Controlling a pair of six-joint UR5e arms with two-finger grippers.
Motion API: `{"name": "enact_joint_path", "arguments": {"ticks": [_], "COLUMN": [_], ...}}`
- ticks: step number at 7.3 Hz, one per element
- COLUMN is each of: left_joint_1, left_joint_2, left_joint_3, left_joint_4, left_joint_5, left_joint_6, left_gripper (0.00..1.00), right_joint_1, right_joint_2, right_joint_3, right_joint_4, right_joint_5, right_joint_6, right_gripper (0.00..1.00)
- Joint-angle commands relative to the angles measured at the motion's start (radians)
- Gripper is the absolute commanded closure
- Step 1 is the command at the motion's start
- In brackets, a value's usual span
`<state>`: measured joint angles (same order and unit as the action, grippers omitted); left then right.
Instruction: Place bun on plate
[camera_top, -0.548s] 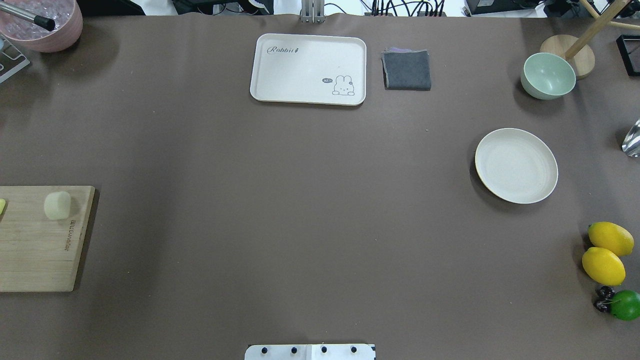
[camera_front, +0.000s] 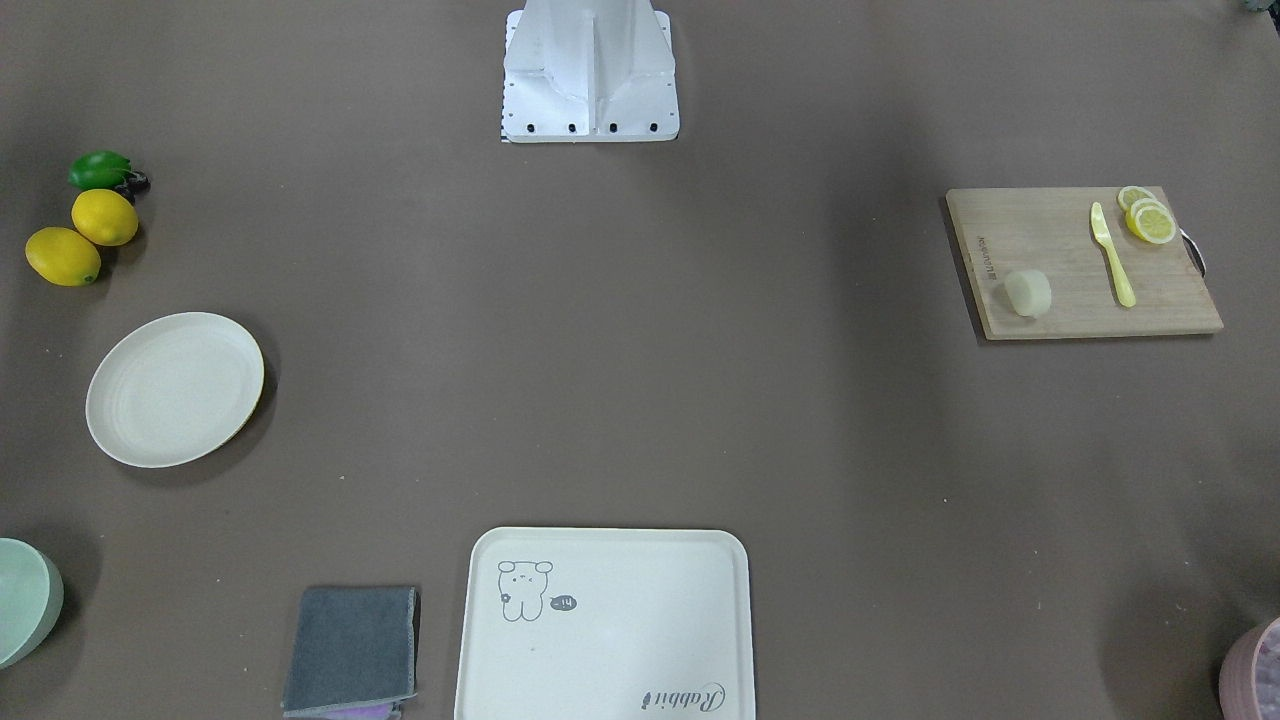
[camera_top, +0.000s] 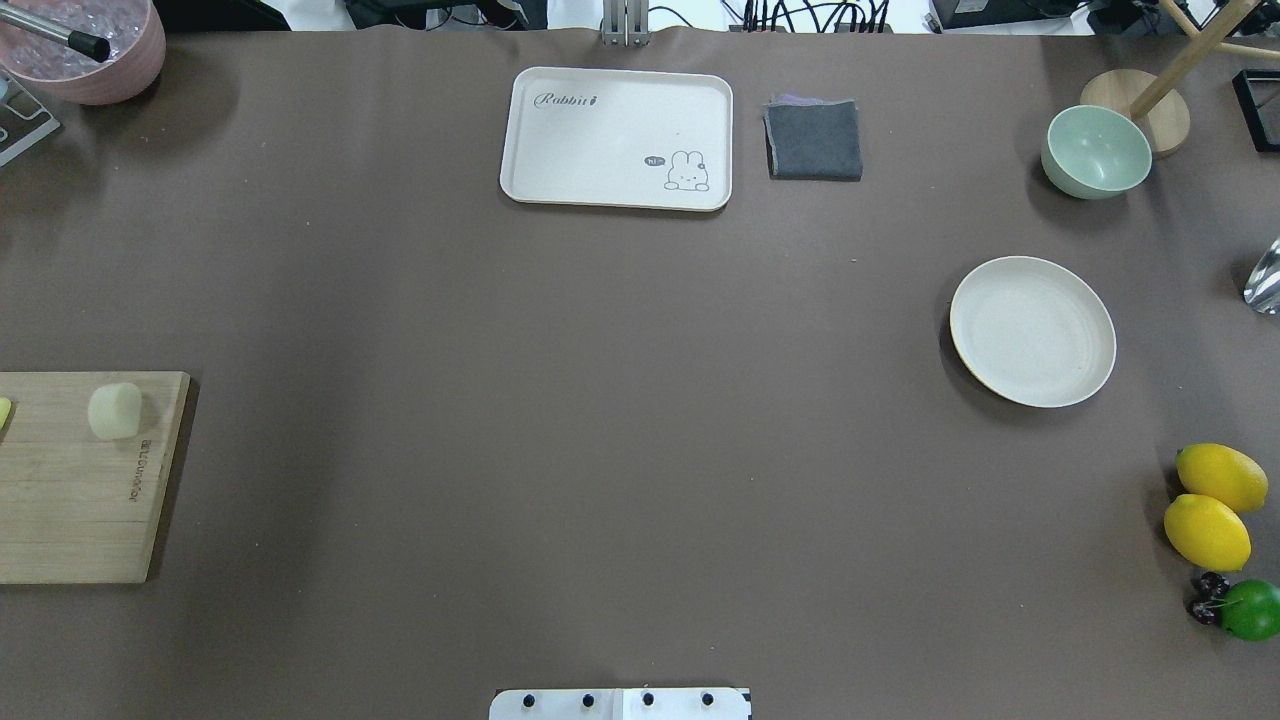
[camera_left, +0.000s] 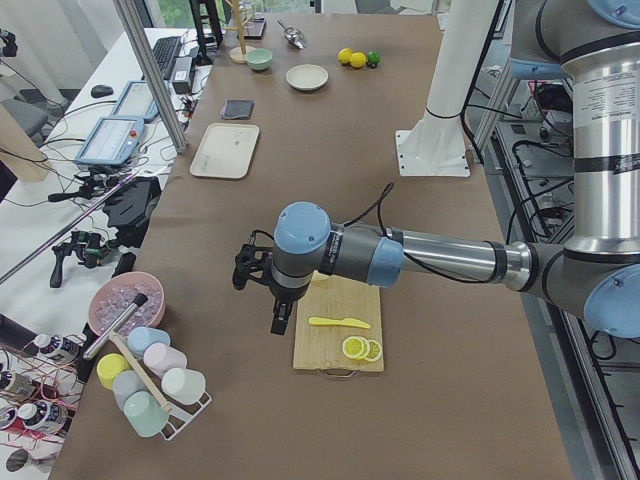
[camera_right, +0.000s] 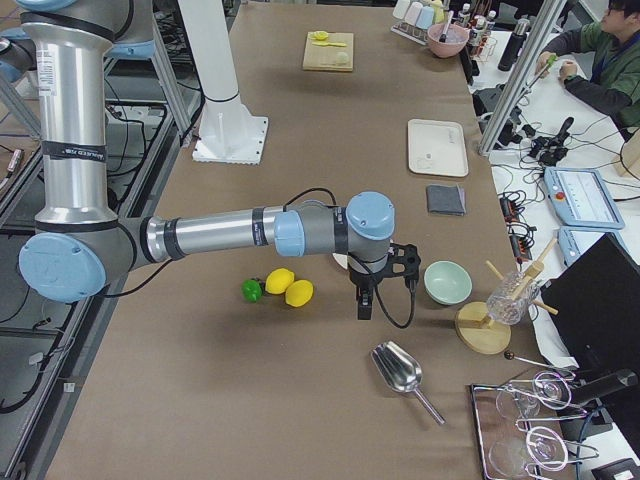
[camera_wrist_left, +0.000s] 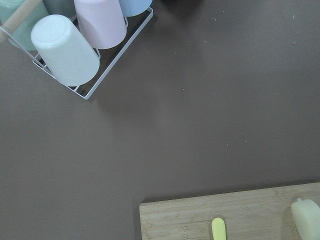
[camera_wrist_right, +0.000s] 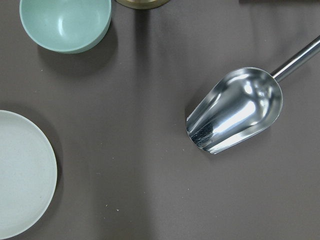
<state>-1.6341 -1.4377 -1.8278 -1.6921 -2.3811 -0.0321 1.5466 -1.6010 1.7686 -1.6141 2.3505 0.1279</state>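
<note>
The bun (camera_top: 114, 411) is a pale cream lump lying on a wooden cutting board (camera_top: 70, 500) at the table's left edge. It also shows on the board in the front-facing view (camera_front: 1028, 293) and at the corner of the left wrist view (camera_wrist_left: 306, 219). The round cream plate (camera_top: 1032, 331) lies bare on the right side, also seen in the front-facing view (camera_front: 175, 388) and the right wrist view (camera_wrist_right: 20, 175). My left gripper (camera_left: 279, 318) hangs beyond the board's outer end, near the cup rack. My right gripper (camera_right: 365, 303) hangs beside the plate. Both are open.
A yellow knife (camera_front: 1112, 254) and lemon slices (camera_front: 1147, 218) share the board. A rabbit tray (camera_top: 617, 138) and grey cloth (camera_top: 814, 139) lie at the far edge. A green bowl (camera_top: 1096, 152), two lemons (camera_top: 1208, 531), a lime (camera_top: 1250, 609) and a metal scoop (camera_wrist_right: 235, 110) are right.
</note>
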Motion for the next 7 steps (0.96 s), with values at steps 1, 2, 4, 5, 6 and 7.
{"name": "enact_joint_path", "arguments": {"ticks": [1, 2, 4, 5, 6, 7], "left_joint_1": [0.000, 0.000, 0.002, 0.000, 0.002, 0.002], "left_joint_2": [-0.001, -0.001, 0.000, -0.001, -0.007, -0.010], "left_joint_3": [0.002, 0.004, 0.004, 0.001, 0.002, -0.001], "left_joint_4": [0.000, 0.000, 0.002, 0.002, 0.002, 0.002], "left_joint_5": [0.002, 0.002, 0.000, -0.001, 0.000, -0.001], "left_joint_6": [-0.002, -0.002, -0.002, -0.003, -0.003, -0.003], "left_gripper": [0.02, 0.02, 0.02, 0.02, 0.02, 0.02], "right_joint_1": [-0.002, -0.002, -0.002, -0.002, -0.005, -0.005], "right_joint_2": [0.004, 0.004, 0.004, 0.006, 0.006, 0.006], "right_joint_3": [-0.003, -0.005, -0.003, -0.002, 0.002, 0.002], "right_joint_4": [-0.001, -0.001, -0.001, 0.000, 0.000, 0.000], "right_joint_5": [0.001, 0.003, 0.003, 0.004, 0.003, 0.003], "right_joint_6": [0.001, 0.004, 0.004, 0.001, 0.001, -0.001], "right_gripper": [0.00, 0.00, 0.00, 0.00, 0.00, 0.00]}}
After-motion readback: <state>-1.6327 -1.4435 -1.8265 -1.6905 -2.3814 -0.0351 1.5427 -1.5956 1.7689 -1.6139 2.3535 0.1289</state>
